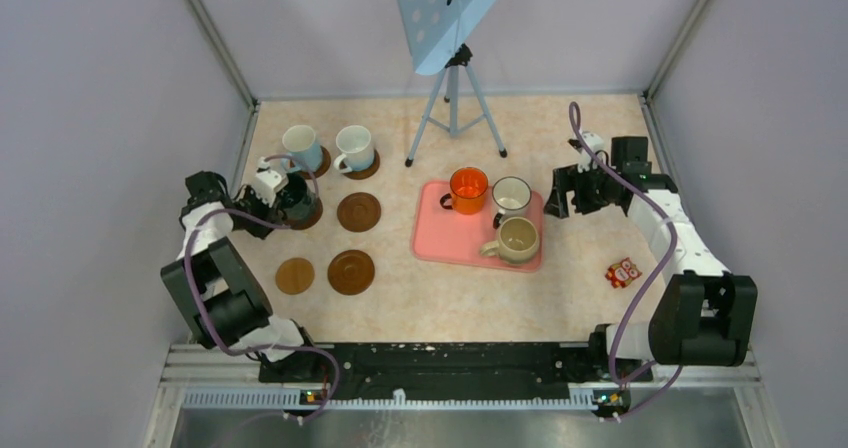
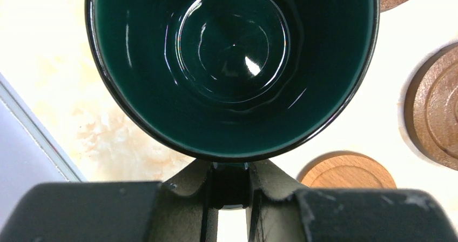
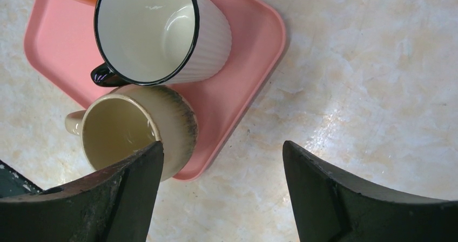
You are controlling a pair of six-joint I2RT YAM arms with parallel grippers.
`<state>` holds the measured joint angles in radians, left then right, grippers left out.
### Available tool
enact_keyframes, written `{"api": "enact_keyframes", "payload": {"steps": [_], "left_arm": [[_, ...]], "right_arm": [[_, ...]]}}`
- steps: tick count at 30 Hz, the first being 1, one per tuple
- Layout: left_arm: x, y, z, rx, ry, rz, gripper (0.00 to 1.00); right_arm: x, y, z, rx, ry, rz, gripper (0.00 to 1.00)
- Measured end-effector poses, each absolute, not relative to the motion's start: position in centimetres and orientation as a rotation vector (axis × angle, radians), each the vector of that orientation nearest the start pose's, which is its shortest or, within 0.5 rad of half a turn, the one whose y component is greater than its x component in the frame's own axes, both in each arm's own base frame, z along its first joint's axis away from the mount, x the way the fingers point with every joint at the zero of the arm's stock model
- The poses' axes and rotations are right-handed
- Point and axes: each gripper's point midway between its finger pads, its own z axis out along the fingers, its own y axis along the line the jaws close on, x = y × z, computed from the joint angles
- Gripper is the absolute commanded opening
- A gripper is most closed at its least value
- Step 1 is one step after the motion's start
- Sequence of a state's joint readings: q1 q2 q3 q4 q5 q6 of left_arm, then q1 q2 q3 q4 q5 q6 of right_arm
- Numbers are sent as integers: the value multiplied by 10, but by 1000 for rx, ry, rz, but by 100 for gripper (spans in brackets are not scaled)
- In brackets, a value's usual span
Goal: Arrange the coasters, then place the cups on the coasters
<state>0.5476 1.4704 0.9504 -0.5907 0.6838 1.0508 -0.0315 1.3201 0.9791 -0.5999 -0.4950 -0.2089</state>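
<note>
Black fingers of the left tool [image 2: 229, 199] stand almost together, clamped on the handle of the dark green mug [image 2: 232, 64]. The mug's mouth opens straight ahead of the tool, and its handle points back toward the wrist. Seen from above, this mug sits over the middle-left coaster [image 1: 312, 216], whose edge shows at the mug's right; whether the base has touched down cannot be told. Behind it, two white mugs [image 1: 301, 148] stand on coasters of their own. Three discs lie uncovered beside and nearer than the held mug: the bare brown coasters [image 1: 358, 211] and the light tan coaster [image 1: 295, 275], all closer to the left arm. The right tool [image 3: 221, 150] is spread wide and holds nothing, hovering beside the right edge of the pink tray [image 3: 256, 37]. The beige mug [image 3: 129, 131] lies just to its left, by the left finger, with its handle pointing away. The dark-rimmed white mug [image 3: 156, 31] and orange mug [image 1: 468, 186] stand beyond. The step in hand appears to be setting the held mug on its coaster and releasing it.
</note>
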Motion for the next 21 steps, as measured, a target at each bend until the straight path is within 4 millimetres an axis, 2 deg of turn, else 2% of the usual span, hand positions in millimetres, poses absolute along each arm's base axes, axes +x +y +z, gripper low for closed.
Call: {"api": "enact_keyframes", "payload": {"steps": [11, 21], "left_arm": [[327, 104, 67, 787, 2238, -212, 0], [333, 109, 58, 785, 2256, -222, 5]], "right_arm": [[310, 67, 129, -409, 2407, 524, 79], [312, 67, 133, -410, 2401, 523, 80]]}}
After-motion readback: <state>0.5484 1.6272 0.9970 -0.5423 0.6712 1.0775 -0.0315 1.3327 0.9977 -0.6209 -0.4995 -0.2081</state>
